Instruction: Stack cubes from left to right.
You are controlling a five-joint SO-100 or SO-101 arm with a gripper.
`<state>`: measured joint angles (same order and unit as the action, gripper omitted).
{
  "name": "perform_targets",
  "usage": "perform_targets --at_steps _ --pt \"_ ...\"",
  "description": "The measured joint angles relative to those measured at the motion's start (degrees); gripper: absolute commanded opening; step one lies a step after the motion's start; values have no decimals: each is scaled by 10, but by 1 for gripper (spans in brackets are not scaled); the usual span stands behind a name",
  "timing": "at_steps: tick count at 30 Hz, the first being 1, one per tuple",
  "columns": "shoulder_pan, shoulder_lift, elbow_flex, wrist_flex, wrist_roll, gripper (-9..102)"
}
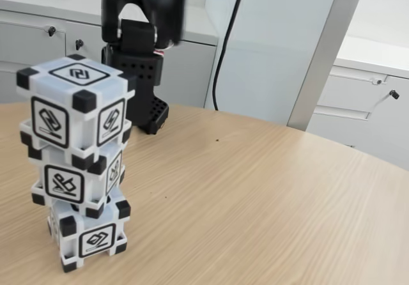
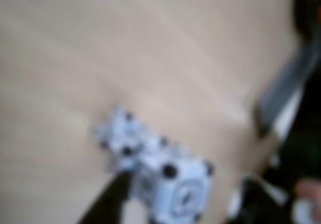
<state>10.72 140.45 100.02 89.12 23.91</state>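
Three white cubes with black corners stand in one stack at the left of the fixed view: the bottom cube (image 1: 89,234), the middle cube (image 1: 75,173) and the top cube (image 1: 77,100), each turned a little against the one below. The blurred wrist view looks down on the stack (image 2: 170,184) from well above. My gripper (image 2: 180,206) shows there as two dark fingertips at the lower edge, one (image 2: 108,206) left of the stack and one (image 2: 253,204) right of it, apart and holding nothing. The arm's black base (image 1: 137,74) stands behind the stack.
The round wooden table (image 1: 255,202) stretches bare to the right of the stack. Grey cabinets (image 1: 370,106) and a black cable (image 1: 227,42) lie behind the table's far edge.
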Motion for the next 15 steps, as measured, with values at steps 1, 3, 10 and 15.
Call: perform_targets --at_steps 1,3,10,15 --pt "-18 7 0 0 4 19" --pt "-44 22 0 0 7 16" --pt "-143 72 0 -7 -28 4" --pt "-192 114 0 -40 -69 0"
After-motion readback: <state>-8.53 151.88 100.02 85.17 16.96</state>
